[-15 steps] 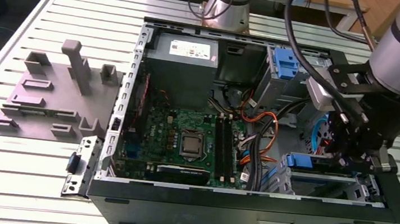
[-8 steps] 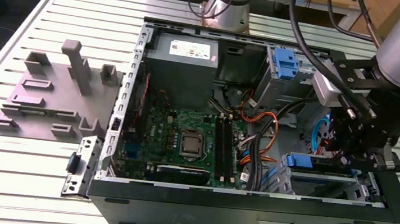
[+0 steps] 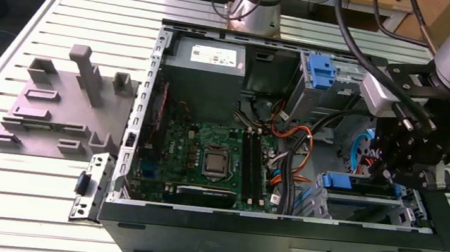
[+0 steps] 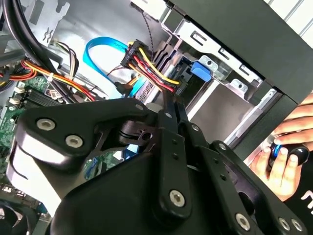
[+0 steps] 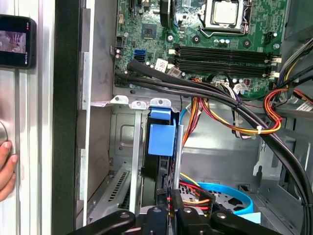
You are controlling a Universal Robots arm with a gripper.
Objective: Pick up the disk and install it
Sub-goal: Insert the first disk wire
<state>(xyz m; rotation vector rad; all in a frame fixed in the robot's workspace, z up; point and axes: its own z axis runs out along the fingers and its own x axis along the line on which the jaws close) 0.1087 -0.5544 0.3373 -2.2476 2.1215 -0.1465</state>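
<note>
One end effector (image 4: 169, 105), fingers (image 4: 165, 128) pressed together on nothing (probably a pushing pose), hovers beside the disk (image 5: 160, 139), which stands edge-on in the case's (image 3: 263, 235) bay (image 5: 122, 142), looking slotted in.

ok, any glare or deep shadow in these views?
Exterior view: glare on the slatted table, case interior dimmer. First wrist view: shadow in the bay under the blue tab. Second wrist view: gripper dark against the bright case wall.

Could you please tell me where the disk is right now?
In the exterior view, the disk sits in the drive bay at the computer case's near corner on the exterior view's right, just by the gripper and beside the cable bundle.
</note>
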